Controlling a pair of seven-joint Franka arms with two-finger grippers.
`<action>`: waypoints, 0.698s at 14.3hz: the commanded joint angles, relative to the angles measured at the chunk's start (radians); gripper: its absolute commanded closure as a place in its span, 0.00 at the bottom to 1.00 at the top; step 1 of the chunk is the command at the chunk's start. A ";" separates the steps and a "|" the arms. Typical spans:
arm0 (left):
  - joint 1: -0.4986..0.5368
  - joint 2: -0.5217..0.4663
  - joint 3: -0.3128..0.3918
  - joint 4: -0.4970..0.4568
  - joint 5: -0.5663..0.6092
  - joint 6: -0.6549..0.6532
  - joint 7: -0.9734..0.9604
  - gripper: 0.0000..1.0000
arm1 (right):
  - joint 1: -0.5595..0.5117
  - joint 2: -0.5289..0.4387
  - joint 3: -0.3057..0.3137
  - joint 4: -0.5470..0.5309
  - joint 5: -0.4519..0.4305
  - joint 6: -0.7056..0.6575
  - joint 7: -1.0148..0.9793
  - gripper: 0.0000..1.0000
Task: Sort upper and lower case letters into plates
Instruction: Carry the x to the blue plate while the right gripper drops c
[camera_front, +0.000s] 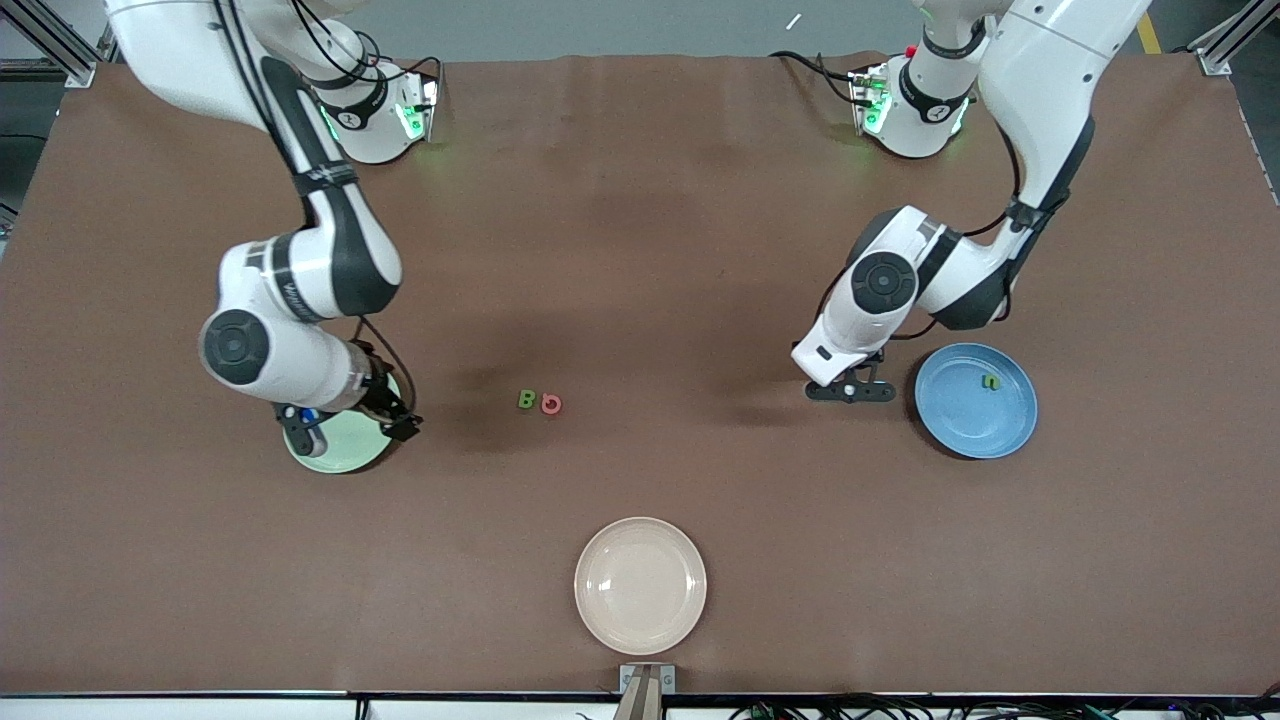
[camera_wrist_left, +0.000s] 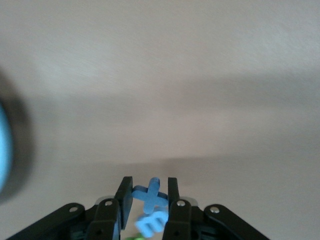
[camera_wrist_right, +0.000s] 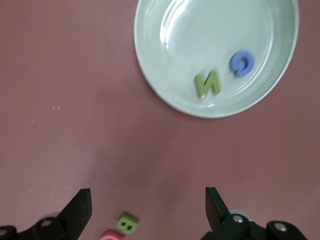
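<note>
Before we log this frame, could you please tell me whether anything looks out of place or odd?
Nothing looks spilled or damaged. A green B and a pink letter lie unsorted on the table. The left gripper grips a blue letter; the open right gripper is by the pale green plate.

Most of the round pale green plate (camera_front: 345, 452) lies hidden under the right arm's wrist in the front view; only its rim from about four to eight o'clock shows. In the right wrist view that plate (camera_wrist_right: 165, 85) is cut by the frame at twelve o'clock. There, the small pink foam letter (camera_wrist_right: 111, 235) is cropped at six o'clock, too little showing to read.

In the left wrist view the sky blue round plate (camera_wrist_left: 4, 150) is a blurred sliver at nine o'clock. The small green letter (camera_front: 990, 381) on it is too tiny to read from the front.
</note>
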 joint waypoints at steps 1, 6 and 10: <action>0.089 -0.052 -0.013 -0.027 0.017 -0.028 0.113 0.86 | 0.021 0.060 -0.004 0.017 0.023 0.078 0.129 0.00; 0.210 -0.072 -0.013 -0.041 0.017 -0.048 0.301 0.86 | 0.092 0.112 -0.006 0.017 0.069 0.159 0.375 0.00; 0.252 -0.077 -0.013 -0.065 0.017 -0.026 0.371 0.86 | 0.136 0.143 -0.006 0.014 0.069 0.236 0.515 0.00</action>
